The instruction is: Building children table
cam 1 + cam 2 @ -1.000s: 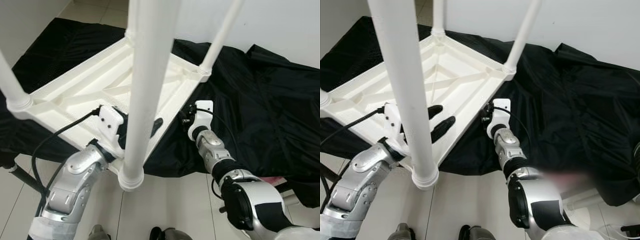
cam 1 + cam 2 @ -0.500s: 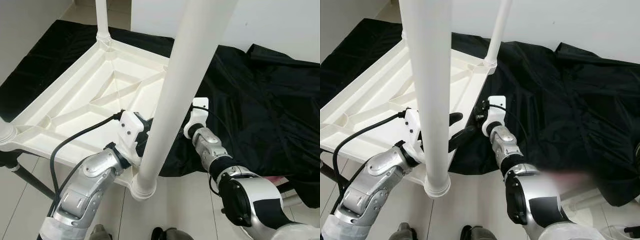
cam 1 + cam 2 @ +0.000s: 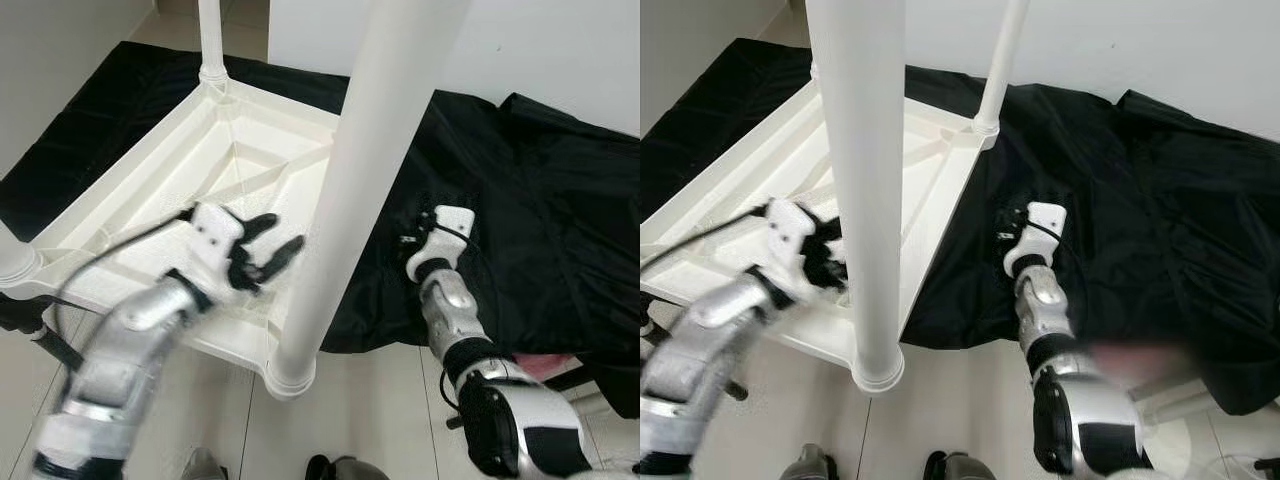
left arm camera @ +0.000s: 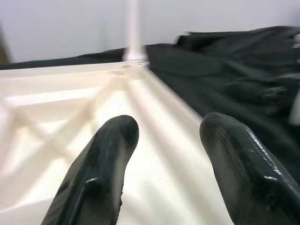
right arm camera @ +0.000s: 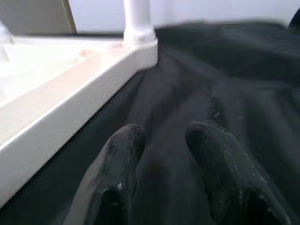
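The white children's table [image 3: 150, 200] lay upside down on a black sheet [image 3: 540, 200], partly over the tiled floor [image 3: 380, 400]. The left pincer [image 3: 268, 252] hovered over the ribbed underside, fingers [image 4: 101, 164] spread apart and holding nothing. The near leg [image 3: 350, 200] stood seated in its corner socket; two further legs [image 3: 998, 60] were upright at the far corners, and a fourth showed at the left edge. The right pincer [image 5: 164, 183] hung above the sheet beside the frame, fingers slightly parted, empty. Assembly appeared largely complete; righting the table probably remained. Leg tops were cut off; the left arm was blurred.
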Robot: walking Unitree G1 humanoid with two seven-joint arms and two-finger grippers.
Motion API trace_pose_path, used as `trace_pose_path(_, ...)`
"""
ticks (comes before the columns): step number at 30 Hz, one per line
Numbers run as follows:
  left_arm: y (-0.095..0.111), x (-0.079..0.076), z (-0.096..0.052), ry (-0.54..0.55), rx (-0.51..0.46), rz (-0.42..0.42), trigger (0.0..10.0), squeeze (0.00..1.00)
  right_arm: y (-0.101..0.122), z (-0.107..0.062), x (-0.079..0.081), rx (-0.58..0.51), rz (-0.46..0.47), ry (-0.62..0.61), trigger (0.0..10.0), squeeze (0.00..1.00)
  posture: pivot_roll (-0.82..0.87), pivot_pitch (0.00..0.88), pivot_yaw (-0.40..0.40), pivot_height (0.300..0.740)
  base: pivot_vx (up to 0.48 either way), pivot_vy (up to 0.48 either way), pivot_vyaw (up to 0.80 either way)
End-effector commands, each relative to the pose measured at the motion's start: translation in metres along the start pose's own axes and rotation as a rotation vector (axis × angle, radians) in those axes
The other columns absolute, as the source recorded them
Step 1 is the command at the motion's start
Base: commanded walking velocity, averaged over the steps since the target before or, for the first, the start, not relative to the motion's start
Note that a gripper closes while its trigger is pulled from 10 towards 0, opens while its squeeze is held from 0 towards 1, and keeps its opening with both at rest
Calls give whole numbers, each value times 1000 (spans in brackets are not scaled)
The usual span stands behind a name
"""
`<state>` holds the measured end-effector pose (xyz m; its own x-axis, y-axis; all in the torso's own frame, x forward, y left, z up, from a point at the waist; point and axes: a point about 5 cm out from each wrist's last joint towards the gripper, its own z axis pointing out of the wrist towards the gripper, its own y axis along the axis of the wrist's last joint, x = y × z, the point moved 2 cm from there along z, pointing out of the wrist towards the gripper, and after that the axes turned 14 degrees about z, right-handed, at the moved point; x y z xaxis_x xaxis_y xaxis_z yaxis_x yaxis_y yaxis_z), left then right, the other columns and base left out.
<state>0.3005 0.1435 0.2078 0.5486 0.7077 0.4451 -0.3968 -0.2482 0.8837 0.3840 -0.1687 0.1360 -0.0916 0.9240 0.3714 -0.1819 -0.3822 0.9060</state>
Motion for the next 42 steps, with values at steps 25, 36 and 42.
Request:
trace_pose_path(25, -34, 0, -70, -345, 210, 131, 10000, 0, 13, -33, -24, -31, -87, 61, 10000, 0, 114, 158, -98, 740, 0, 0, 0)
trace_pose_path(36, -51, 1, -76, -432, 303, 196, 10000, 0, 19, -33, -25, -24, -108, 66, 10000, 0, 106, 152, -99, 740, 0, 0, 0)
trace_pose_path(42, -51, 11, -75, -453, 306, 178, 10000, 1000, 24, -32, -30, -30, -128, 49, 10000, 0, 97, 150, -92, 740, 0, 0, 0)
